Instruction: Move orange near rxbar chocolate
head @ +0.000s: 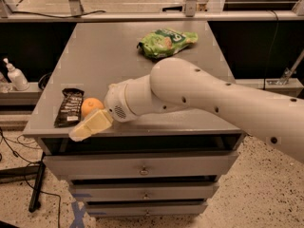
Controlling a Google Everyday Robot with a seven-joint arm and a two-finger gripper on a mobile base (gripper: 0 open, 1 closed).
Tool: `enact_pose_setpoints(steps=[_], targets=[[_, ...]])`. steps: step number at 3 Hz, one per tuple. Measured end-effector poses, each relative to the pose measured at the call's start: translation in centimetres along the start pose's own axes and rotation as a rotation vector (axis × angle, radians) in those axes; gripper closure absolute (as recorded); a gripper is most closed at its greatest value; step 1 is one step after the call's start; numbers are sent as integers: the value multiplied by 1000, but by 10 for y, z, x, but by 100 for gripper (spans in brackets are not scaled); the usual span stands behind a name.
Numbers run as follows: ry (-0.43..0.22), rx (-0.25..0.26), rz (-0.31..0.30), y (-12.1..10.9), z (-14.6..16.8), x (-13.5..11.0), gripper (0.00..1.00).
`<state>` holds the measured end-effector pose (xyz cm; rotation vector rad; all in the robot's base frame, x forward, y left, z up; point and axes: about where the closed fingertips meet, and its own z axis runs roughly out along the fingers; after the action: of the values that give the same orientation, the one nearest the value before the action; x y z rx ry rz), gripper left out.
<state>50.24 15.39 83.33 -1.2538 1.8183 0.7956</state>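
The orange [91, 105] rests on the grey table [118, 51] near its front left corner. The rxbar chocolate [69, 107], a dark wrapper with white lettering, lies flat just left of the orange, almost touching it. My gripper [90, 123] is at the front edge of the table, right against the orange's front right side. It partly covers the lower part of the fruit. My white arm [199, 94] reaches in from the right across the front of the table.
A green snack bag [166, 42] lies at the back right of the table. Drawers [142, 167] sit below the table front. A white pump bottle [15, 75] stands on a shelf to the left. Cables run over the floor at lower left.
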Motion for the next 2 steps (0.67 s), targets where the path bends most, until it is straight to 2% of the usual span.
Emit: enact_pose_setpoints(steps=[1,2], targets=[[-31,24,11,-20,-17,-9,0],[-124,85,38,-70,-69,-29,0]])
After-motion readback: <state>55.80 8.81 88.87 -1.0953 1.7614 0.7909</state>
